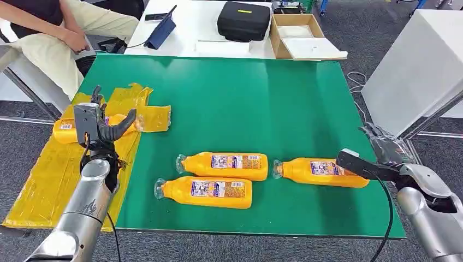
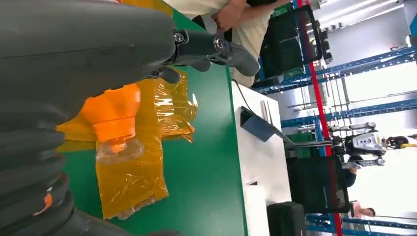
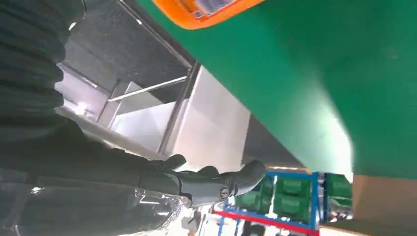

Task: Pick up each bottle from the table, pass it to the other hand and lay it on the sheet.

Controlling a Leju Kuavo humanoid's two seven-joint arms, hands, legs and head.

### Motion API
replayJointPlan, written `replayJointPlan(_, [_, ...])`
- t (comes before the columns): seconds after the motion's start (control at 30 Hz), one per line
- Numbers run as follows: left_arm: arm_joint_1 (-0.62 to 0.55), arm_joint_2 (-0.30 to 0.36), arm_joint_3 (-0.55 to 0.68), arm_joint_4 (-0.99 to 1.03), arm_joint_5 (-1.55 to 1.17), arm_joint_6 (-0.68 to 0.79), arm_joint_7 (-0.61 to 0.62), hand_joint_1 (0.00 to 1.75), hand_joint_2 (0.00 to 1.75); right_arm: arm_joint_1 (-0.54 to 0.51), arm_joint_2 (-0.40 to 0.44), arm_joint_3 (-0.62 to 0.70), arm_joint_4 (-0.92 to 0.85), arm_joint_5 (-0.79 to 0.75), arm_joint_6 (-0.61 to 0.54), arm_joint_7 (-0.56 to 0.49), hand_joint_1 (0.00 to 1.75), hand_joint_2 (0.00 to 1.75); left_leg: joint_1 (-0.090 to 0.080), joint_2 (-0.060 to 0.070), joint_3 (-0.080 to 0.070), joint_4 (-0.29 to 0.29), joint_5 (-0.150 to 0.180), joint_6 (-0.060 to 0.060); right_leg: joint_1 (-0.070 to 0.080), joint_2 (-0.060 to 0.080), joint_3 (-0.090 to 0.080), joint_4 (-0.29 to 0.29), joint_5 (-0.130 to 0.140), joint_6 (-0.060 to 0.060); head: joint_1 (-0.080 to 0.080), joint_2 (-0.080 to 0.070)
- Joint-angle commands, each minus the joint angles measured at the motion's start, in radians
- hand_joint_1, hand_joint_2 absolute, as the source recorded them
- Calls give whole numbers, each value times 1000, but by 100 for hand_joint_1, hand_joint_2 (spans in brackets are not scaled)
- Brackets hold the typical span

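Our left hand [image 1: 101, 128] hovers over the yellow sheet [image 1: 54, 180] at the left edge of the green table [image 1: 262, 93], and it holds nothing, with the thumb stretched away from the fingers. In the left wrist view the same hand [image 2: 196, 46] shows its fingers reaching out above an orange bottle [image 2: 115, 115] that lies on the sheet just below it, clear cap pointing away from the wrist; we see that bottle [image 1: 68, 131] in the head view lying right behind the hand, partly hidden by it. Our right hand [image 1: 363, 165] hovers at the right side of the table, above and clear of the base end of the right-hand bottle [image 1: 322, 171]; we cannot tell from the head view whether it grips, but in the right wrist view the hand [image 3: 211, 179] has its fingers extended and nothing between the fingers, with the bottle's orange body [image 3: 206, 10] apart from them. Left of the right hand, between our two hands, two more bottles lie on the green top: the nearer bottle [image 1: 210, 191] and, just beyond it, the middle bottle [image 1: 229, 166], both with caps pointing toward our left hand. Far beyond both hands stand a black case [image 1: 244, 21] and an open cardboard box [image 1: 297, 35] on a white table [image 1: 185, 27], and a seated person [image 1: 60, 33] is beyond the left hand
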Motion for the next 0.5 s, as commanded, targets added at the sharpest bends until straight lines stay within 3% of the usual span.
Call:
replayJointPlan(0.03, [-42,7,-5,76,5,1,6,0,175,-81,32,87,105,-11,13,-5,0,175,1,1,4,0,-1,-3,1,1,4,-1,-1,-3,0,0])
replayJointPlan(0.23, [-44,8,-4,82,8,1,7,0,175,-100,27,107,115,-21,37,-9,0,175,2,3,10,-1,-4,-6,2,2,10,-2,-3,-5,0,0])
replayJointPlan(0.3, [-52,7,-6,96,11,-1,6,0,175,-133,24,129,145,-44,68,-17,0,175,1,1,3,0,-1,-3,1,1,3,-1,0,-2,0,0])
replayJointPlan(0.4, [-61,6,-10,112,17,-4,4,0,175,-157,9,165,157,-75,104,-37,0,175,1,3,8,0,-3,-6,1,2,8,-1,-2,-4,0,0])
replayJointPlan(0.5, [-72,8,-8,135,26,-2,0,0,175,-143,-34,195,98,-138,155,-53,0,175,1,1,4,0,-1,-3,1,0,4,0,-1,-2,0,0])
